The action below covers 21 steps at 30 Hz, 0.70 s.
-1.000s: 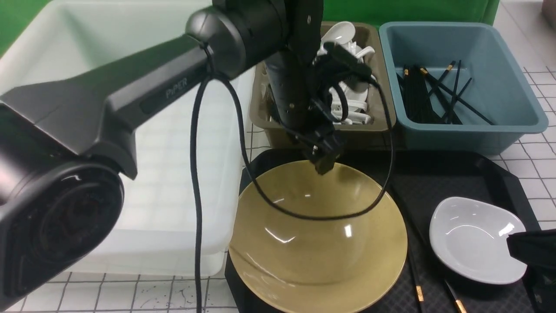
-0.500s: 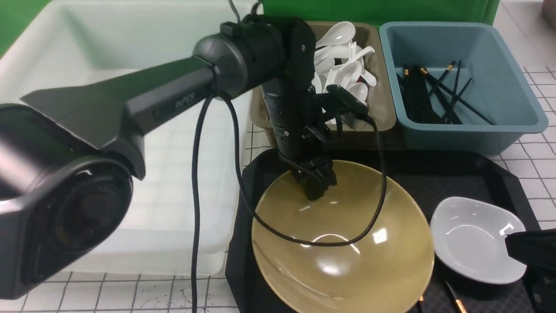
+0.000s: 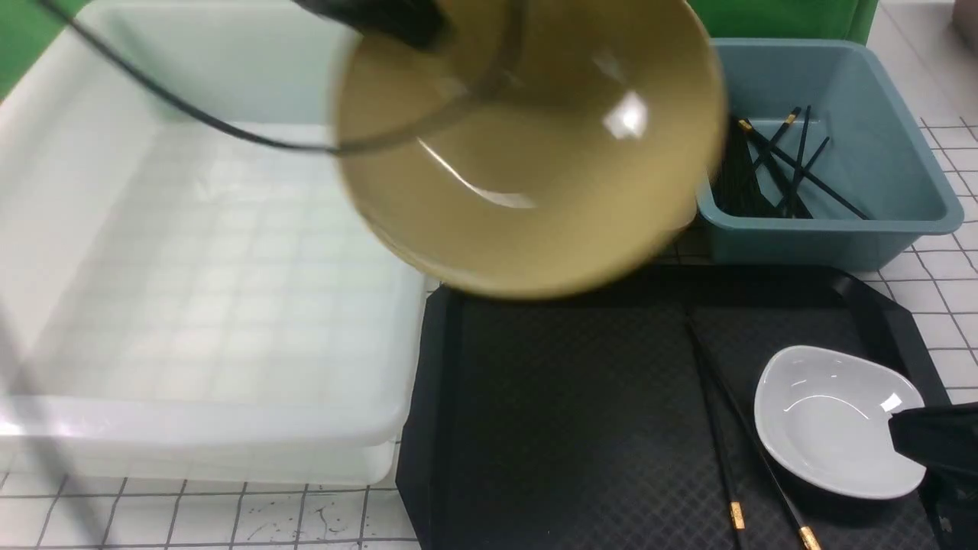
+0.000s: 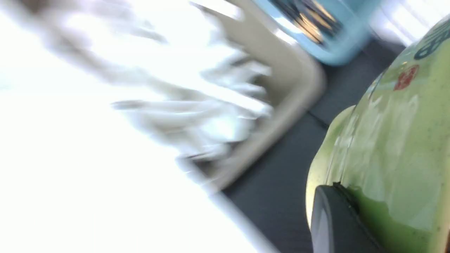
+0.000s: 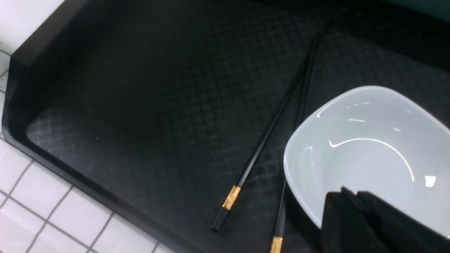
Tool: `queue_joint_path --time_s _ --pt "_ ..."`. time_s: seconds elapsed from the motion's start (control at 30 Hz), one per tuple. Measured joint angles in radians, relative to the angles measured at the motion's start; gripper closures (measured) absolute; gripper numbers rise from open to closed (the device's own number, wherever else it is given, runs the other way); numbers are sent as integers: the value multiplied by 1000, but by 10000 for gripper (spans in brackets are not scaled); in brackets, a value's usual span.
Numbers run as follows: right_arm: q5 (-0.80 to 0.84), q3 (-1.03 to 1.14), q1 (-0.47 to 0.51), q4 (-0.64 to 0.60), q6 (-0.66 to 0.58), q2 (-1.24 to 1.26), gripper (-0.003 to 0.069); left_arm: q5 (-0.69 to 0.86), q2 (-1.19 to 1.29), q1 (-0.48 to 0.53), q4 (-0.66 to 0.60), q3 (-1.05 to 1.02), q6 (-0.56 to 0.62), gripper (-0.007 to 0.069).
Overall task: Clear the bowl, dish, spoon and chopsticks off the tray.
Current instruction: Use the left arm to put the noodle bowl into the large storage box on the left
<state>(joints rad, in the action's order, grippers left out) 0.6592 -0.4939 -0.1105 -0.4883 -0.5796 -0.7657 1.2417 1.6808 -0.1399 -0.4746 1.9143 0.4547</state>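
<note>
Left gripper (image 3: 386,17) clamped on rim of the bowl (image 3: 535,153), raised and tilted, upper middle of the front view, off the tray (image 3: 565,428). On the tray's right half: the chopsticks (image 3: 714,428), meeting at their thin ends, just beside the dish (image 3: 833,420) (one stick at its very edge). Right gripper (image 3: 932,447) at lower right, over the dish's rim; parted or together, cannot tell.

The bowl (image 3: 527,153) hangs blurred in the air over the far edge of the tray (image 3: 565,428), tilted with its hollow toward the camera; a dark smear at its upper rim is probably the left gripper (image 3: 397,23). On the tray lie the chopsticks (image 3: 724,458) and, just beside them, the dish (image 3: 833,420). A white tub (image 3: 206,431) stands to the left, a blue tub (image 3: 901,221) behind
</note>
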Motion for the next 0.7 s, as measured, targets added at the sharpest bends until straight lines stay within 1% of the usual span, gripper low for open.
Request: queue_joint_path --time_s 0.03,0.07,0.1,0.2,0.23,0.3,0.33,0.43,0.57,0.6,0.63,0.67,0.7 --pt "0 0 0 -1 0 0 581 -1 -66 81 50 -45 -41 620" --pt "0 0 0 -1 0 0 582 -1 -66 95 50 -53 -48 620" --pt "0 0 0 -1 0 0 582 -3 -119 194 104 -122 -90 620" --pt "-9 0 0 -1 0 0 580 -23 -176 390 197 -298 -130 619" --pt "-13 0 0 -1 0 0 580 -41 -178 440 218 -380 -130 619" --pt "-16 0 0 -1 0 0 580 -98 -171 504 223 -485 -134 619" --pt "-16 0 0 -1 0 0 580 -151 -162 526 219 -553 -137 618" --pt "-19 1 0 -6 0 0 580 -284 -132 538 196 -678 -140 617" --pt "-27 26 0 -26 0 -5 568 -391 -80 535 181 -748 -143 599" --pt "-27 33 0 -29 0 -11 557 -407 -69 535 181 -751 -148 590" --pt "-24 37 0 -32 0 -28 526 -427 -52 536 189 -754 -160 557" --pt "-23 39 0 -33 2 -38 505 -431 -48 536 194 -754 -169 540" --pt "-23 39 0 -35 6 -52 475 -435 -44 536 212 -754 -186 499"
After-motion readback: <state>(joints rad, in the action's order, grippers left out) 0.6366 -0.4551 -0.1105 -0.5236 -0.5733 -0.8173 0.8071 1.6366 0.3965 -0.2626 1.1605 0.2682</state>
